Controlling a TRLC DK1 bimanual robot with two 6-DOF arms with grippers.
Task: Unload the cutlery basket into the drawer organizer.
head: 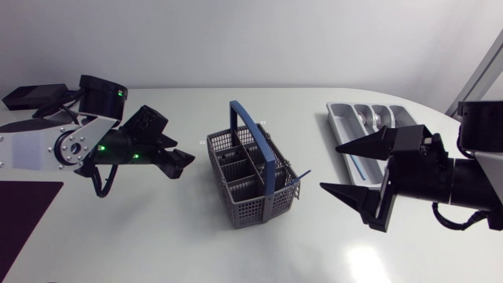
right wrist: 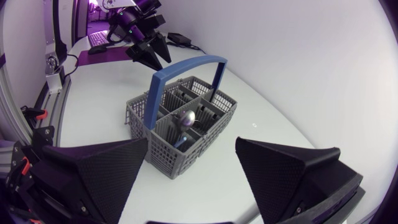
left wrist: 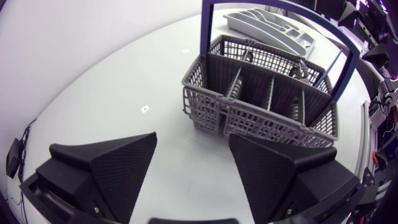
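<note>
Table: one white table [head: 157, 236]; it carries all the things named here.
Cutlery basket: one grey basket [head: 250, 179] with one upright blue handle [head: 253, 141]. It stands near the middle of the table, between the two arms and apart from both. Thin walls divide it into several compartments, which I cannot count with certainty.
Cutlery in basket: one spoon [right wrist: 186, 118] shows its bowl in a compartment on the side nearest the right gripper. One thin blue piece [head: 302, 175] leans out on that same side. I cannot tell whether the two belong together.
Drawer organizer: one silver-grey tray [head: 343, 126], beyond the right gripper, well apart from the basket. Some metal shines inside, too small to count.
Left gripper [head: 185, 165]: two fingers spread apart, holding nothing. It hangs beside the basket, which is just ahead of it.
Right gripper [head: 330, 167]: two fingers wide apart, holding nothing. It is between basket and organizer and points at the basket.
</note>
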